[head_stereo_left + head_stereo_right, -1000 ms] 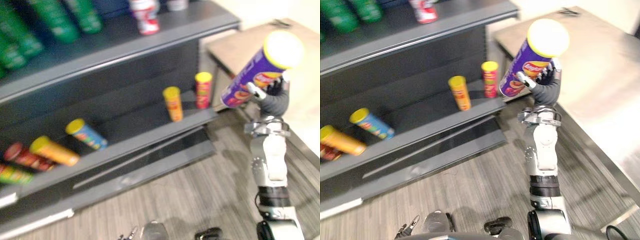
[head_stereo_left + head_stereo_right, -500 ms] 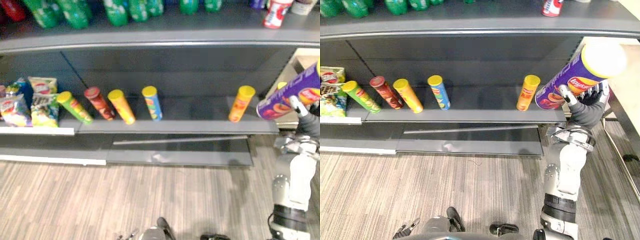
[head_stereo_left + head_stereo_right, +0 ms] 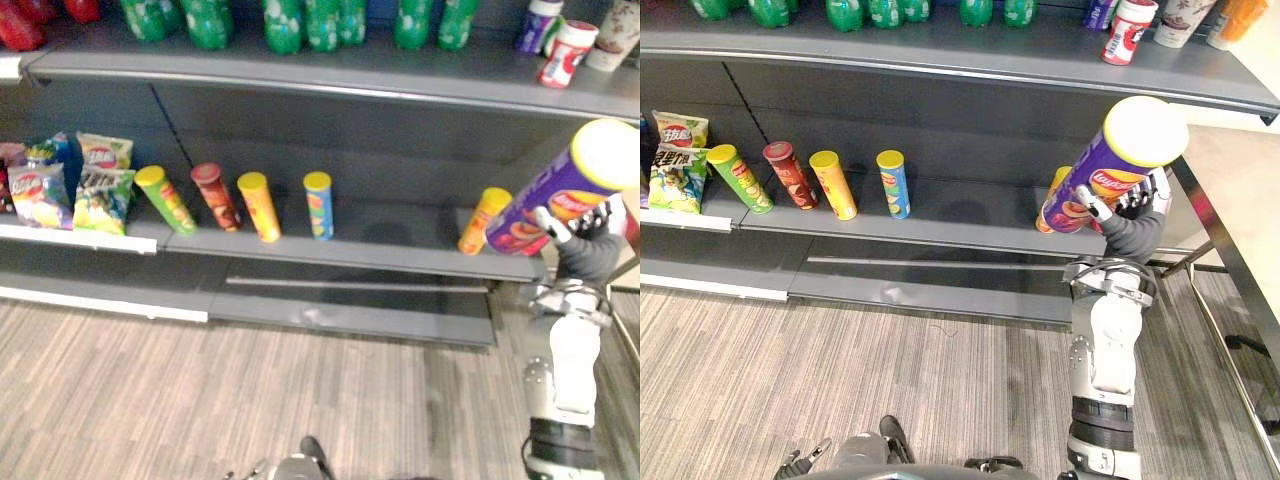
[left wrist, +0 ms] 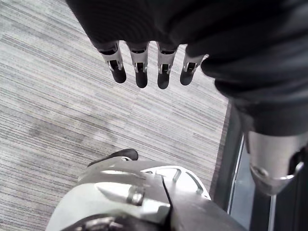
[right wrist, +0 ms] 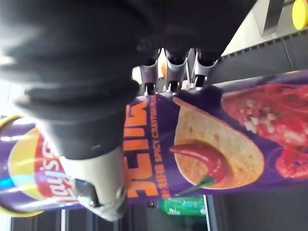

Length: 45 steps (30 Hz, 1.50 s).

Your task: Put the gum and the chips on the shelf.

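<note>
A tall purple chips can (image 3: 1107,172) with a yellow lid is held tilted, lid up, in front of the right end of the lower shelf (image 3: 380,252). My right hand (image 3: 1133,222) is shut on the can's lower part. In the right wrist view the fingers (image 5: 172,73) curl over the purple can (image 5: 216,144) and the thumb presses it from the other side. My left hand (image 4: 140,67) hangs above the wood-pattern floor with its fingers straight and nothing in them.
Several chips cans lean on the lower shelf: green (image 3: 165,199), red (image 3: 215,196), yellow (image 3: 260,206), blue (image 3: 319,204) and orange (image 3: 482,219), the last just behind the held can. Snack bags (image 3: 100,185) stand further left. Green bottles (image 3: 300,20) and cups (image 3: 560,50) line the upper shelf.
The whole picture has swung along the shelf, so the camera moved. My right hand keeps its hold on the purple can, still tilted by the shelf's right end.
</note>
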### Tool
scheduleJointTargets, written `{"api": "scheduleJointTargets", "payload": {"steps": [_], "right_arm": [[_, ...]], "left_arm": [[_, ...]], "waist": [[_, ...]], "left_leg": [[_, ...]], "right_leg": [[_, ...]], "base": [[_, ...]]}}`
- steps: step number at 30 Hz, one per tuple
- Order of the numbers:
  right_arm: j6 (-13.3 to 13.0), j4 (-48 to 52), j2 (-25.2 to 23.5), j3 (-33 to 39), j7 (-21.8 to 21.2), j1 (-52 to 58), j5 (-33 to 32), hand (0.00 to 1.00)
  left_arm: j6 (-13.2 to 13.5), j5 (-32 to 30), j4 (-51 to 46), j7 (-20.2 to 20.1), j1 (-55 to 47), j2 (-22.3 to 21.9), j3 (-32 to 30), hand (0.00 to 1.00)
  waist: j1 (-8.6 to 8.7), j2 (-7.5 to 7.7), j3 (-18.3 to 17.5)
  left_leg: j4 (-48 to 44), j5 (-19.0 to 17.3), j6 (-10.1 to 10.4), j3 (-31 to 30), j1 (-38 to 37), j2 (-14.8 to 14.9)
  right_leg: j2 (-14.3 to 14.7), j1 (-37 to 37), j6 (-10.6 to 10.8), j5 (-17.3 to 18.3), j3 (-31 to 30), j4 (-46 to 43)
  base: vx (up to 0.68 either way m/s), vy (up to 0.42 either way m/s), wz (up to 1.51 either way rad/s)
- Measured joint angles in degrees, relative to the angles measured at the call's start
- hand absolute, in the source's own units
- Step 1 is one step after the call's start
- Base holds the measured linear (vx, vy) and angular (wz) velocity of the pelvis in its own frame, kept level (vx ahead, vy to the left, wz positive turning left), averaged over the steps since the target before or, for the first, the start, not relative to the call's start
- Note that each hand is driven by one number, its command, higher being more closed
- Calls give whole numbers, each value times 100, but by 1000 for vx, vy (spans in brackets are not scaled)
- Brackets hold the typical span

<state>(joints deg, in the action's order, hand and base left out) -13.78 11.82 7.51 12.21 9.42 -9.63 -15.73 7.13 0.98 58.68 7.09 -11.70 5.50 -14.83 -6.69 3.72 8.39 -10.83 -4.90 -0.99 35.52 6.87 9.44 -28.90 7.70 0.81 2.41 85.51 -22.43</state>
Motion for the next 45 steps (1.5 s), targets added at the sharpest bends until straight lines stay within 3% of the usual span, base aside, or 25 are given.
{"api": "scheduleJointTargets", "payload": {"steps": [2,3,4,5,6,7,8,11,15,16,18,19,21,25,28,35,37,38,45], "right_arm": [[17,-162,82,-176,-52,-11,-1,100],[63,-197,78,-298,-71,-25,-1,100],[69,-263,77,-438,-91,-66,-2,100],[71,-307,73,-534,-124,-99,-3,100],[78,-381,49,-694,-210,-161,-8,100],[84,-385,38,-746,-262,-177,-13,100],[87,-384,24,-891,-386,-182,-23,100],[87,-382,11,-1056,-497,-176,-76,100],[91,-374,-321,-1249,-512,-35,-289,100],[99,-369,-377,-1314,-555,97,-337,100],[128,-370,-431,-1516,-661,228,-365,100],[133,-370,-434,-1590,-711,227,-434,100],[141,-370,-454,-1876,-878,224,-567,100],[179,-398,-453,-1980,-1006,324,-749,100],[179,-454,-390,-1970,-1006,329,-947,100],[181,-801,-400,-1897,-923,538,-771,100],[181,-805,-446,-1898,-852,665,-535,100],[188,-893,-436,-1851,-728,712,-211,100],[221,-1757,-696,-1573,-99,140,828,100]], "left_arm": [[13,29,-50,-4,2,39,58,0],[13,50,-73,-7,3,49,101,0],[5,65,-172,-6,-46,46,108,0],[6,89,-272,-6,-94,50,111,0],[5,128,-466,-3,-148,64,113,0],[7,141,-529,-3,-148,57,115,0],[11,339,-633,0,-150,49,105,0],[13,373,-636,18,-151,-37,96,0],[9,708,-619,45,-161,-83,94,0],[10,771,-621,53,-153,-66,89,0],[7,779,-622,55,-160,-87,-7,0],[6,779,-622,55,-160,-87,-59,0],[2,785,-625,57,-146,-204,-148,0],[6,787,-626,39,-149,-260,-258,0],[21,786,-629,22,-148,-295,-295,0],[108,766,-673,1,-46,-289,-293,0],[108,763,-671,30,10,-263,-300,0],[115,757,-676,72,70,-263,-242,0],[238,706,-987,353,97,-286,2,0]], "waist": [[-40,54,37],[-79,46,46],[-102,35,55],[-110,35,59],[-122,12,96],[-130,20,100],[-117,26,103],[-16,36,108],[-41,-39,174],[-32,7,160],[-38,133,134],[-46,163,138],[-128,65,133],[-122,48,132],[-38,5,112],[126,-24,90],[216,-39,86],[210,-60,80],[168,-49,118]], "left_leg": [[-200,-117,-73,-193,62,-6],[-309,-186,-98,-332,123,13],[-395,-246,-170,-476,189,6],[-448,-274,-188,-568,207,0],[-498,-284,-198,-853,271,-23],[-497,-299,-232,-984,310,-65],[-389,-294,-266,-1315,313,-292],[-307,-300,-288,-1771,248,-744],[-346,-276,-234,-2235,251,-930],[-347,-264,-214,-2417,256,-997],[-373,-284,-177,-2640,254,-1087],[-408,-306,-143,-2668,267,-1085],[-613,-381,25,-2768,428,-794],[-270,-191,378,-2863,377,-444],[197,70,543,-2848,259,-355],[794,283,586,-2811,180,-383],[866,247,584,-1880,192,-111],[884,544,505,-1655,180,-84],[784,534,425,-1419,242,-212]], "right_leg": [[-233,174,-139,-99,-10,-423],[-421,137,-434,-335,-308,-792],[-576,-84,-722,-700,-993,-1134],[-614,-285,-806,-885,-1565,-1276],[-560,-783,-739,-951,-2829,-1539],[-420,-970,-563,-788,-3397,-1644],[-73,-1225,-138,-201,-4373,-1753],[223,-1320,-30,392,-4873,-1430],[621,-1783,100,319,-5961,-535],[708,-1777,279,204,-6257,-268],[737,-1530,529,39,-6036,282],[785,-1459,531,27,-5949,455],[1241,-1188,688,-30,-5756,1153],[1755,-1033,532,-122,-5587,1723],[1922,-1011,446,-179,-5514,1966],[1938,-934,414,-202,-5217,2113],[1874,-928,415,-203,-5014,2125],[1831,-931,417,-204,-4960,2090],[1619,-1084,484,-247,-5068,1955]], "base": [[35,113,55],[25,171,57],[15,166,55],[53,155,60],[56,93,55],[113,95,104],[117,79,115],[116,53,115],[121,-3,86],[119,-70,75],[187,-175,72],[188,-234,41],[143,-234,1],[137,-222,-3],[113,-179,2],[20,-16,17],[10,40,58],[56,64,39],[-4,86,-2]]}}
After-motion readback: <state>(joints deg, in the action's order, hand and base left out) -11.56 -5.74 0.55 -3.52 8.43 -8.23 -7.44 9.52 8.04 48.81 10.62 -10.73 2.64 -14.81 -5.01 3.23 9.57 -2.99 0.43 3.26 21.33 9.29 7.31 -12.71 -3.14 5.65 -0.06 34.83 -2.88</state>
